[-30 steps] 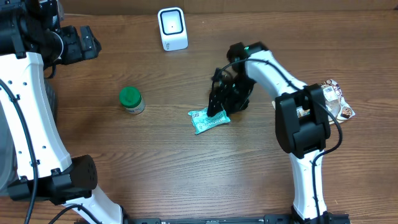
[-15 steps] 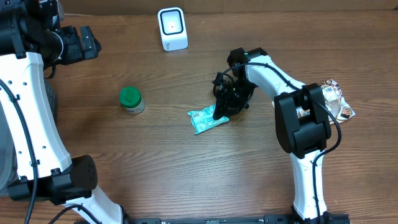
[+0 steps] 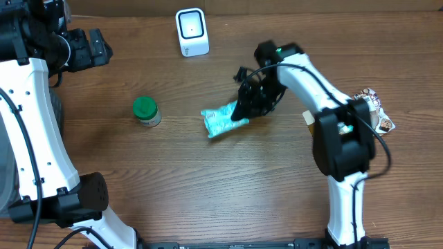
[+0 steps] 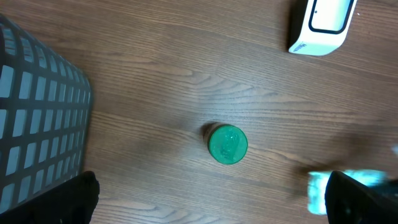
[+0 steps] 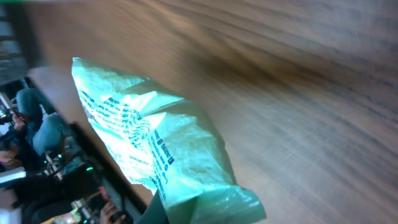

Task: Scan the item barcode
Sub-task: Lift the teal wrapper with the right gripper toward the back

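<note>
The right gripper [image 3: 242, 114] is clenched on one end of a teal snack packet [image 3: 220, 121] above the middle of the wooden table [image 3: 208, 187], with the rest of the packet sticking out to the left of the jaws. In the right wrist view the crinkled film and its printed face hang in front of a blurred tabletop, which suggests the packet is off the surface. The white barcode scanner [image 3: 192, 31] stands near the far edge of the table, well apart from the packet, with its window facing the work area. The left gripper [image 3: 100, 50] hangs spread wide at the far left corner, holding nothing and taking no part. A green-lidded jar [image 3: 146, 111] sits to the left of the packet, and a crumpled wrapper [image 3: 374, 111] lies beside the right arm. The step in hand appears to be carrying the packet to the scanner. To do it well, the grip on the thin end has to stay firm, because the loose film could sag or twist. The packet should be turned so the barcode panel faces the window squarely, flat and unwrinkled, and paused near it, not swept past. No barcode can be made out on the visible face, so the wrist may need to roll to find it.
</note>
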Controlling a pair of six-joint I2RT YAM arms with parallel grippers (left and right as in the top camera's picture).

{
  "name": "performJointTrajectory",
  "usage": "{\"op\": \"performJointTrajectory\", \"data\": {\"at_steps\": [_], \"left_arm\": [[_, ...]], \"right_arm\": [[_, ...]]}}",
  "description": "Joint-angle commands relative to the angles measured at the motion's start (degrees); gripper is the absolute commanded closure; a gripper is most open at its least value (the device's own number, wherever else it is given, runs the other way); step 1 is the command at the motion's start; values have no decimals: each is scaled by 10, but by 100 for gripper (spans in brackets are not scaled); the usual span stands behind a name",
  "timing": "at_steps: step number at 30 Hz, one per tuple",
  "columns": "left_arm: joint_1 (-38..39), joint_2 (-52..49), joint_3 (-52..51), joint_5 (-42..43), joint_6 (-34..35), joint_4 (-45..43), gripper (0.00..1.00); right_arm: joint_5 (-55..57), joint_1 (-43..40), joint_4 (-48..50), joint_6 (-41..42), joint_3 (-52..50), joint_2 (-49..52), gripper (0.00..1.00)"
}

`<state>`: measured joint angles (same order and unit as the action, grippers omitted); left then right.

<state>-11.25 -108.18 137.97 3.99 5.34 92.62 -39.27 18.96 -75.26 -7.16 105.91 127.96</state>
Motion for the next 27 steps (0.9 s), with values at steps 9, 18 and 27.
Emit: {"op": "performJointTrajectory", "data": {"at_steps": [9,18,27], "left_arm": [[4,2,1,-3,-11,-1,0],[4,2,1,-3,-11,-1,0],[4,2,1,-3,-11,-1,1]], "right_arm": [[-111,-48,-12,-16,40,-219,96],[-114,-49,-33,-12,40,-231,96],[-114,-49,-30,-12,40,-231,96]]}}
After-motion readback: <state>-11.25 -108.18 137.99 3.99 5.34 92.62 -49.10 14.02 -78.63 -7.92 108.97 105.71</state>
